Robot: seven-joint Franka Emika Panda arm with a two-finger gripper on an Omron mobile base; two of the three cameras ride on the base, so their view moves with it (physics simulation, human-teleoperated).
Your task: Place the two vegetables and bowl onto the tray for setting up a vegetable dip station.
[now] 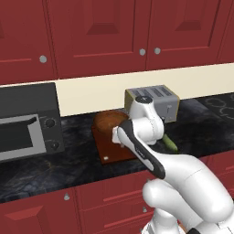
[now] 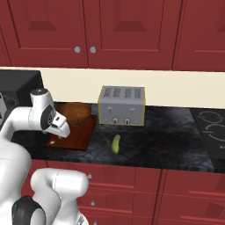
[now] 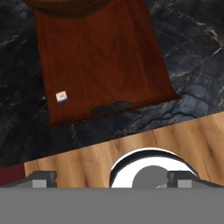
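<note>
**Bowl on the tray, cucumber on the worktop**

The dark marble worktop (image 2: 176, 132) runs under red cabinets (image 2: 127, 30). At its left stands a black microwave oven (image 1: 27, 123), and a silver toaster (image 2: 121, 105) stands against the wall. The tray (image 3: 100, 65) lies flat on the worktop, left of the toaster, with its slot handle toward the front edge and a small white dot (image 3: 61, 96) near that end. The brown bowl (image 2: 74, 112) sits on the far end of the tray. The green cucumber piece (image 2: 116, 143) lies on the worktop, in front of the toaster and apart from the tray. The gripper (image 3: 111, 178) hangs above the front edge, its fingers spread wide and holding nothing.
</note>
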